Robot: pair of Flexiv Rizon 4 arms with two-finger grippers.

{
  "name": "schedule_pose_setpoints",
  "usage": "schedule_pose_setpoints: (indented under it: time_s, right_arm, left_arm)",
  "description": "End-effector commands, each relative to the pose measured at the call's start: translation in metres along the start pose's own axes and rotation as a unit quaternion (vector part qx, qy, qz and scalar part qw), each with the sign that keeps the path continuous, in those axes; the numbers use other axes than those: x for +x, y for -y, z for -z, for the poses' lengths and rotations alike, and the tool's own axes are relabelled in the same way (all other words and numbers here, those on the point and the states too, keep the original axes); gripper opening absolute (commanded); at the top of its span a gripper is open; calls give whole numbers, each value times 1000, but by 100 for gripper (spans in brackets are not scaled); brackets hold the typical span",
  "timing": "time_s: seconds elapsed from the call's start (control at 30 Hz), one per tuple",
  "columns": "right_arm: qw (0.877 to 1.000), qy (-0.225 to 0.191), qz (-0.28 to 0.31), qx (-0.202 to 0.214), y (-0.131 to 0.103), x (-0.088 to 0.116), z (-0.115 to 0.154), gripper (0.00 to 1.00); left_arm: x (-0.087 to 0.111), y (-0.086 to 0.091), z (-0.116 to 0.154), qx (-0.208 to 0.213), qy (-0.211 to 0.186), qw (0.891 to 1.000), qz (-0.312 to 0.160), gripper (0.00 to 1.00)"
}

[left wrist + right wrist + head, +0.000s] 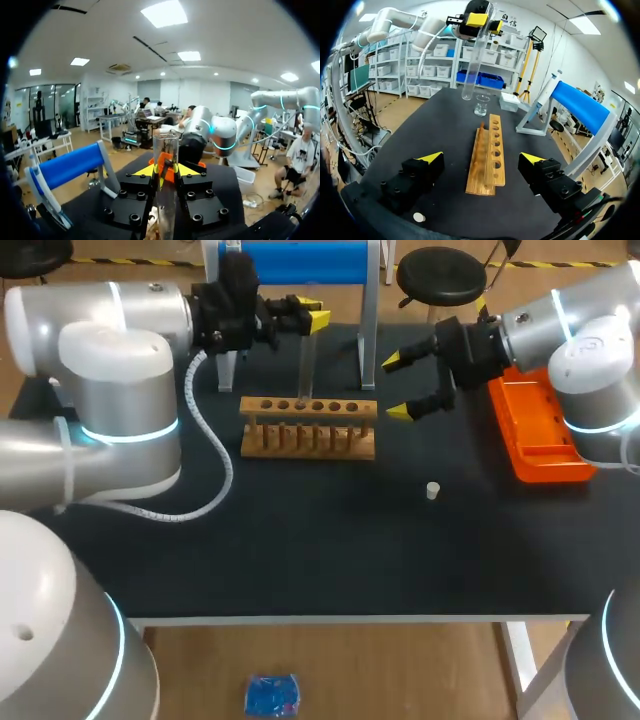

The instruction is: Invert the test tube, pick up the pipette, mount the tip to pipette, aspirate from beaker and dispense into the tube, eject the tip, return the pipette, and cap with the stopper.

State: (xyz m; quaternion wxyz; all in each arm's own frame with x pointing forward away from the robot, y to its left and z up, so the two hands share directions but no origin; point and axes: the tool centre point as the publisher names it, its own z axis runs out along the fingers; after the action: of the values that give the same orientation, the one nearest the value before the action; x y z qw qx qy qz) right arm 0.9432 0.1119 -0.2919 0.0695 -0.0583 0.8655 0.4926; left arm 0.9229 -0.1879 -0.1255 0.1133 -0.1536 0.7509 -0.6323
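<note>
My left gripper (305, 318) is shut on a clear test tube (304, 360), which it holds upright, and the tube's lower end hangs just over the wooden rack (308, 427). In the left wrist view the tube (165, 160) stands between the yellow fingertips (145, 171). My right gripper (398, 387) is open and holds nothing, to the right of the rack and a little above the table. From the right wrist, the rack (487, 150) lies ahead of that gripper (482, 159), and beyond it are the held tube (475, 60) and a small glass beaker (481, 106). A white stopper (432, 490) lies on the mat.
The blue pipette stand (300, 260) is at the back of the table, and a white pipette (546, 95) hangs on it. An orange tray (535, 430) lies at the right edge under my right arm. A small white box (509, 101) sits beside the beaker.
</note>
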Motion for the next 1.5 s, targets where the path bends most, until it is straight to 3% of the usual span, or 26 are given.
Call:
schedule_pose_setpoints:
  time_s: [0.03,0.47,0.97,1.2,1.5]
  right_arm:
    - [1000,0,0,1,0,1,1,100]
    - [1000,0,0,1,0,1,1,100]
    - [1000,0,0,1,0,1,1,100]
    - [1000,0,0,1,0,1,1,100]
    - [1000,0,0,1,0,1,1,100]
  left_arm:
    - [-10,-8,-5,53,-28,998,-22,0]
    - [-40,-17,-7,47,-28,999,0,0]
    - [-46,-41,-19,80,-35,996,-18,0]
    - [-55,-52,-29,76,-73,994,-26,0]
    - [-65,-59,-33,72,-85,993,-24,0]
